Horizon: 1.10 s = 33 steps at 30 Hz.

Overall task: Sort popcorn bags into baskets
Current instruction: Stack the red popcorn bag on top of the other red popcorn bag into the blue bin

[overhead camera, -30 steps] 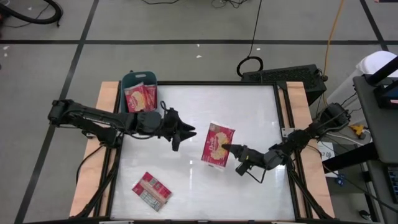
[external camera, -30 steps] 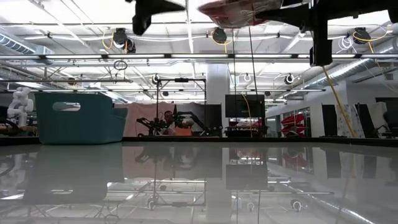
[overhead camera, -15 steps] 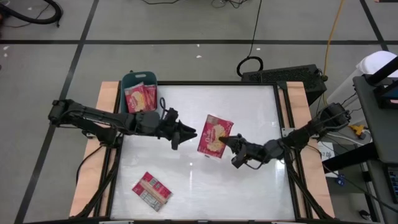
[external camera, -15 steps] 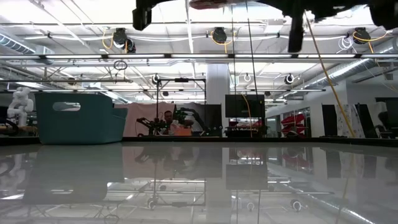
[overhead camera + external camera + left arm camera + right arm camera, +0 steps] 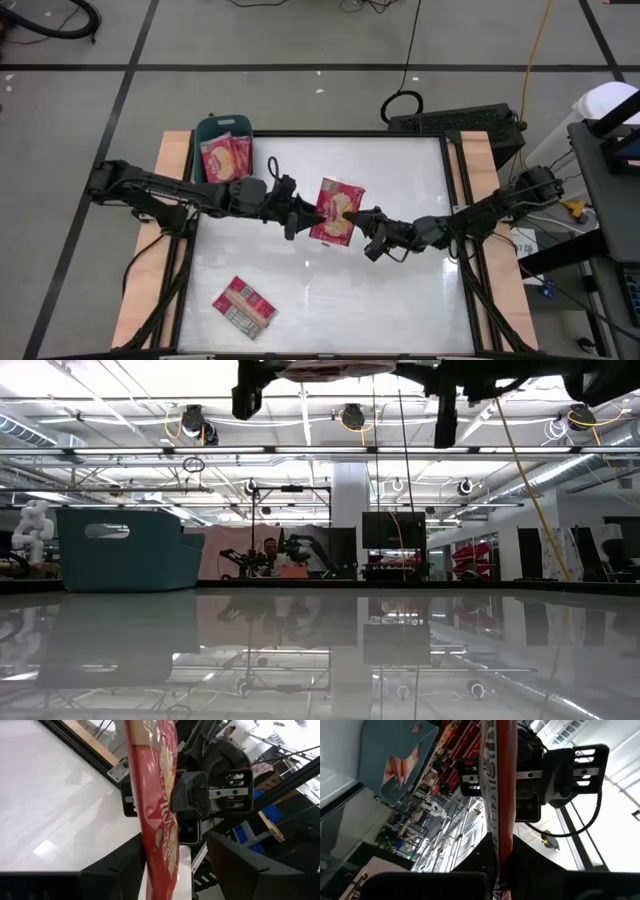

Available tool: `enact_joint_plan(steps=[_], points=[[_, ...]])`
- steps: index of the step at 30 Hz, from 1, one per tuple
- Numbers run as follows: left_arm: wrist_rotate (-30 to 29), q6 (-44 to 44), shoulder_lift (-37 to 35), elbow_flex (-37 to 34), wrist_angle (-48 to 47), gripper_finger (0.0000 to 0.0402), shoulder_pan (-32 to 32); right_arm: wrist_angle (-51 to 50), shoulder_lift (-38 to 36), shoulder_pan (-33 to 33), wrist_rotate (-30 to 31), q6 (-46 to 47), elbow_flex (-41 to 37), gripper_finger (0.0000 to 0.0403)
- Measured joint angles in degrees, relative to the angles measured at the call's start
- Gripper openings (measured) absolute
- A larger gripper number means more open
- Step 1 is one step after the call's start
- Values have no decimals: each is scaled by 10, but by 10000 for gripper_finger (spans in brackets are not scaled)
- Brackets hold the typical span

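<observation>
Your right gripper [image 5: 362, 219] jaws clamped on a red popcorn bag [image 5: 336, 211], yellow-orange face up, mid-worktop, left gripper [image 5: 303, 213] jaws parted at its nine o'clock edge

Left claw [image 5: 306, 213] spread, facing clamped right claw [image 5: 352, 217] mid-table, raised.

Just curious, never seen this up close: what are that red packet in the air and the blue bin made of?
The red packet looks like printed paper or film, with a slight sheen; I cannot tell which. The blue bin seems moulded plastic: smooth, matte walls, rounded corners.
</observation>
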Motion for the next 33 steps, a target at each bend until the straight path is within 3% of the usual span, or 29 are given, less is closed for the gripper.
enact_joint_plan(steps=[5,14,21,25,33], points=[[3,-1,0,0,2,157,11,2,2,-7,-15,5,0,15],[17,3,0,0,-15,19,37,-14,2,-12,-13,71,0,35],[86,-16,-1,0,-12,28,68,-18,3,-11,-11,130,0,104],[140,-10,-16,0,-22,18,103,-42,3,-11,8,236,0,133],[153,37,-82,0,-170,18,189,-46,3,-11,36,445,-23,159]])
